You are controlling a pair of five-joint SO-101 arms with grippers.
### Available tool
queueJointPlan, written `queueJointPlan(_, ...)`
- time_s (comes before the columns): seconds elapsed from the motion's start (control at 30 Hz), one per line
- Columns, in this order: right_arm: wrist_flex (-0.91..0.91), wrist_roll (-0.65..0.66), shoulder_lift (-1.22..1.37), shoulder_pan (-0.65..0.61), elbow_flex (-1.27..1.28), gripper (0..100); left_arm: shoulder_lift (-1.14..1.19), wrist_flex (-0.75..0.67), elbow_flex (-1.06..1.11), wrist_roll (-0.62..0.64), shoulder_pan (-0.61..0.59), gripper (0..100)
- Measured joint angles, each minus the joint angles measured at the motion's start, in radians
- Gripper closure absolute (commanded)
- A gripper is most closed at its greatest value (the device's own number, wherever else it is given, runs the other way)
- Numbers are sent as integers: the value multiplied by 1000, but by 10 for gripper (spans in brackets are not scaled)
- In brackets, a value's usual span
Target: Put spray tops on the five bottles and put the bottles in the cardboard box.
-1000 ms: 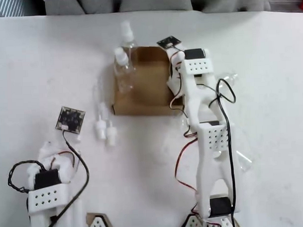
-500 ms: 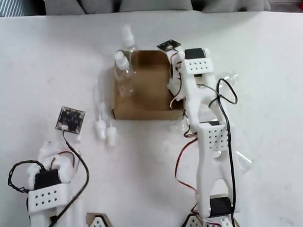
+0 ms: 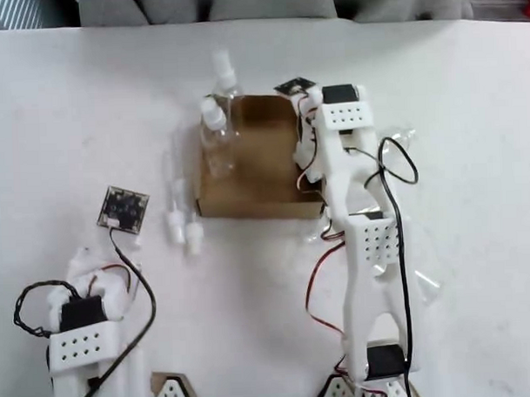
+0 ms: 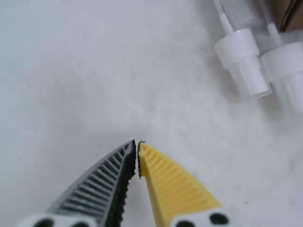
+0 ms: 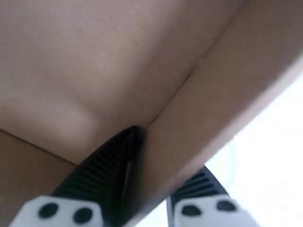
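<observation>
A: Where is the right gripper (image 5: 168, 150)?

B: Astride one wall of the box (image 3: 264, 168) — one finger inside against the cardboard, the other outside, with the wall clamped between them.

A: Anything in the box?

B: A bottle (image 3: 218, 146) stands inside by the wall opposite that gripper, spray top on. A second bottle (image 3: 225, 78), also capped, stands at the far corner on that same side. I cannot tell whether it touches the cardboard.

A: And the left gripper (image 4: 138, 144)?

B: Well apart from the box, low over the table (image 4: 71, 71). Its grey and yellow fingers are pressed together and the tips meet.

A: What is near it?

B: Two loose tops (image 4: 241, 59) — ahead of its fingertips and off to the yellow finger's side. They lie just beside each other on the table, dip tubes pointing away from the gripper.
</observation>
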Motion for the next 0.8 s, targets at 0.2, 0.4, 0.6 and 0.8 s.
queueJointPlan(0.2, 38, 0, -31, 0, 0, 984, 0, 0, 0, 0, 0, 973)
queueJointPlan(0.4, 41, 0, -40, 0, 31, 984, 0, 0, 0, 0, 0, 973)
queueJointPlan(0.6, 21, -3, -97, -2, 158, 984, 0, 0, 0, 0, 0, 973)
queueJointPlan(0.8, -58, -75, -173, -2, 275, 981, 0, 0, 0, 0, 0, 973)
